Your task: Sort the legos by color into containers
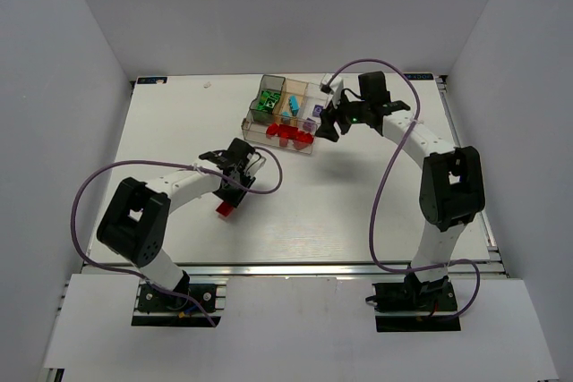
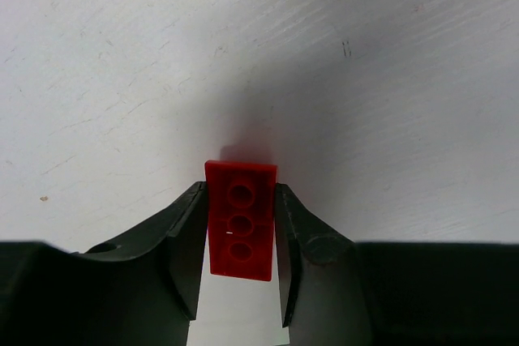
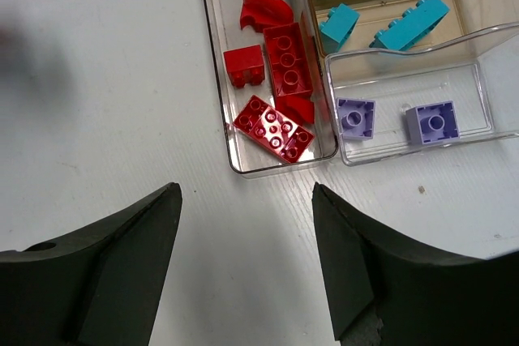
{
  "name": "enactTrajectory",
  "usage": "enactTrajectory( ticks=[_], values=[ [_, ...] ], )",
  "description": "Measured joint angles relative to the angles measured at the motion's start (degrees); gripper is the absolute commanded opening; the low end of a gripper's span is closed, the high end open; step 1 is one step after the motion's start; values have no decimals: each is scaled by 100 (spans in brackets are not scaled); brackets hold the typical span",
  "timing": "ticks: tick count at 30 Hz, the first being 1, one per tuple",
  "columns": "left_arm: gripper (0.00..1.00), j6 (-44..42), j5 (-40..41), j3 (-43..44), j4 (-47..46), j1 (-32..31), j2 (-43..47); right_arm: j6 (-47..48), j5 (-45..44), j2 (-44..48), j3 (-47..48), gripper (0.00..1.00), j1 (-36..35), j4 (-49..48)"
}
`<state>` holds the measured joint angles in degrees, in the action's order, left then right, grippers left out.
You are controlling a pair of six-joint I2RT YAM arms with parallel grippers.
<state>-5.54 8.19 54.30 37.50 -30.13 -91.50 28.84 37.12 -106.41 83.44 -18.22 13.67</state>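
My left gripper is shut on a red brick, its hollow underside facing the camera, low over the white table; the brick also shows in the top view. The clear divided tray stands at the back middle. It holds several red bricks, two cyan bricks, two pale purple bricks and green bricks. My right gripper is open and empty, above bare table just to the right of the tray's red compartment, at the tray's right in the top view.
The table is white with grey walls on three sides. The purple cables of both arms loop over it. The tray's near wall lies between the two grippers.
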Motion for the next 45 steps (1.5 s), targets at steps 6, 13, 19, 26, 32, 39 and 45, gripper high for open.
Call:
enactTrajectory(
  ticks=[6,13,19,26,32,39,45],
  values=[
    [13,214,20,372,188,0,-151,-4,24,68,-61,71,31,-37],
    [10,619,-402,1602,-4,61,-98,-33,48,155,-85,72,76,-57],
    [9,831,-872,2695,-667,114,-396,-94,52,299,-297,72,101,-153],
    [9,1237,-903,4728,-1139,243,-2343,-120,26,553,-645,72,155,-195],
    [26,1537,-907,5202,-1228,409,-3202,-125,13,837,-890,72,282,-240],
    [82,1768,-944,5399,-1268,483,-3399,-127,17,868,-931,72,404,-323],
    [96,1895,-1038,5455,-1377,479,-3335,-127,46,868,-931,89,428,-317]
  ],
)
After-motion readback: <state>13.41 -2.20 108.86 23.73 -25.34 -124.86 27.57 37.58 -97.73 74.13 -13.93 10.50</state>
